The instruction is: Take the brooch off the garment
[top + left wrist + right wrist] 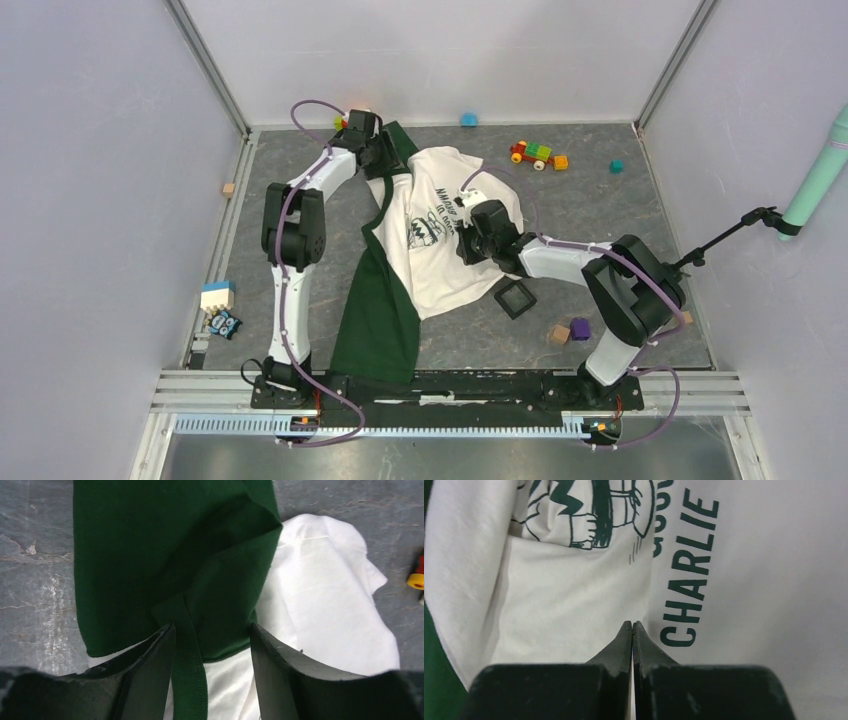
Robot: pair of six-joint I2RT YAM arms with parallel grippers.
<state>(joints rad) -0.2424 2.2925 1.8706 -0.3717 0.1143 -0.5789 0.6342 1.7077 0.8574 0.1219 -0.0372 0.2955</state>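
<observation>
Wrist views alone reveal left tool (211,630) spread over garment (150,555), right tool (632,625) pressed together.

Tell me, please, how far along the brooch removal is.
Done: nothing evident; no brooch in view. In hand: the left gripper is open astride a green fold of the garment, the right gripper shut over its white front beside the CHARLIE lettering. Remaining: finding and pulling the brooch.

Garment (749,580), cream panel: dark green print reads "CHARLIE". Second word beside it is only partly visible. From the top view, lettering too small to read.
</observation>
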